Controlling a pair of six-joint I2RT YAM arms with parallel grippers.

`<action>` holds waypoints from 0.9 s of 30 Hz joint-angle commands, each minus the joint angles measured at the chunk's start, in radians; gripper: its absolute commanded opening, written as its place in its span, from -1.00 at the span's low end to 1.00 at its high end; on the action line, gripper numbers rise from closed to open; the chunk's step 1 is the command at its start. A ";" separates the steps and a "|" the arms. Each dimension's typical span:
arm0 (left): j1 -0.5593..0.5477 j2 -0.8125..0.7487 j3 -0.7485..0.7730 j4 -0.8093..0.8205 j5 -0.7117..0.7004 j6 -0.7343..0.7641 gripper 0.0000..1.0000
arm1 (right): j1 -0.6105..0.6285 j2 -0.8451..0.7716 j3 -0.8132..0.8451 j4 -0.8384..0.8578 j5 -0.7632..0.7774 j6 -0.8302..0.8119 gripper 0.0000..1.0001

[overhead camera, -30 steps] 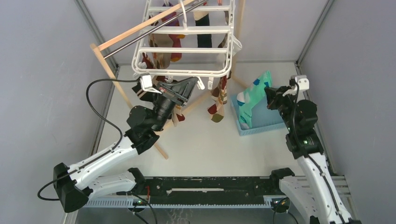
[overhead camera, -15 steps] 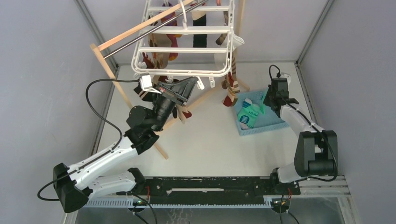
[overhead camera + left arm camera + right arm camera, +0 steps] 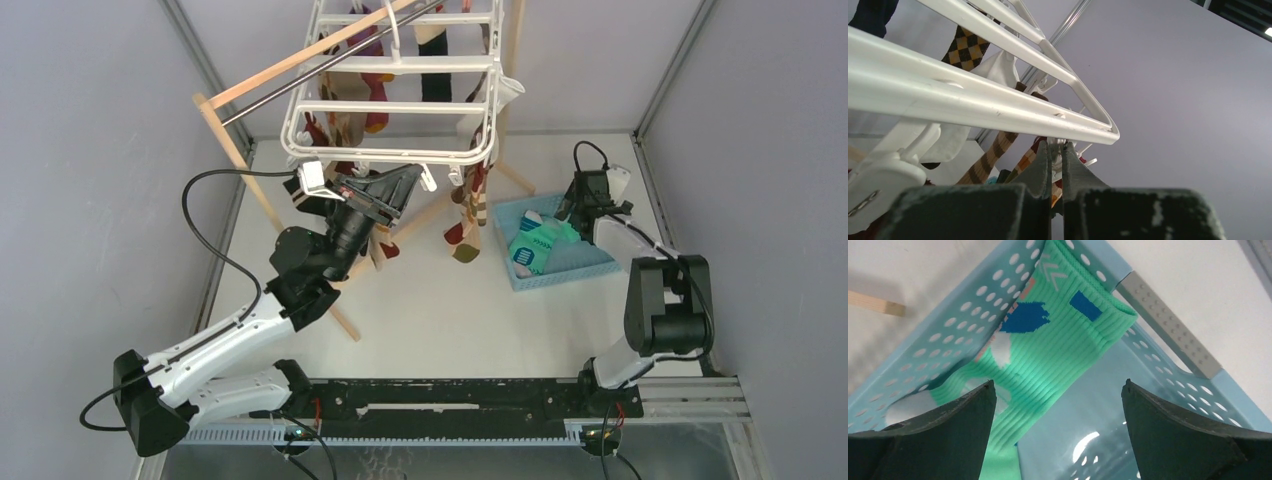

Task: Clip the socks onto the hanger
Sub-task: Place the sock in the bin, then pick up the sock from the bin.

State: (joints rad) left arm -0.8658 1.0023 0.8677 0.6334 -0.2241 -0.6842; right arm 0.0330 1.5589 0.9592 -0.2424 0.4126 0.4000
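The white hanger (image 3: pixel 400 92) hangs from the wooden stand at the back. A brown and orange sock (image 3: pixel 468 215) dangles from its front right corner. My left gripper (image 3: pixel 416 180) reaches up under the front bar (image 3: pixel 998 112) and is shut (image 3: pixel 1057 146) on a small white clip there. The mint-green sock (image 3: pixel 535 245) lies crumpled in the blue basket (image 3: pixel 590 262). My right gripper (image 3: pixel 568 222) is down inside the basket with its jaws wide open (image 3: pixel 1058 390). The mint sock (image 3: pixel 1048 355) lies just ahead of the left finger (image 3: pixel 948 425), and nothing is held.
The wooden pole stand (image 3: pixel 235 150) slants across the left side, one leg reaching the floor near my left arm. A black sock (image 3: pixel 435 70) and several patterned socks hang from the hanger. A brown-striped sock (image 3: pixel 993 152) hangs close to my left fingers.
My right arm has dropped from holding the mint sock upright above the basket to low inside it. Its jaws have opened and the sock now lies loose. The brown and orange sock swung.
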 commanded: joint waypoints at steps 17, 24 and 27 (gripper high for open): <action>0.011 -0.024 0.016 -0.011 0.012 0.026 -1.00 | -0.086 0.334 0.248 -0.116 -0.051 -0.034 0.88; 0.016 -0.024 0.014 -0.011 0.012 0.025 -1.00 | -0.089 0.401 0.299 -0.157 -0.108 -0.067 0.30; 0.016 -0.022 0.014 -0.011 0.011 0.023 -1.00 | -0.090 0.403 0.300 -0.168 -0.116 -0.060 -0.17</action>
State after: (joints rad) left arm -0.8547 0.9981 0.8677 0.6266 -0.2241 -0.6807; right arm -0.0547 1.9377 1.2446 -0.3489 0.3283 0.3607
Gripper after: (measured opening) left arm 0.041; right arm 0.539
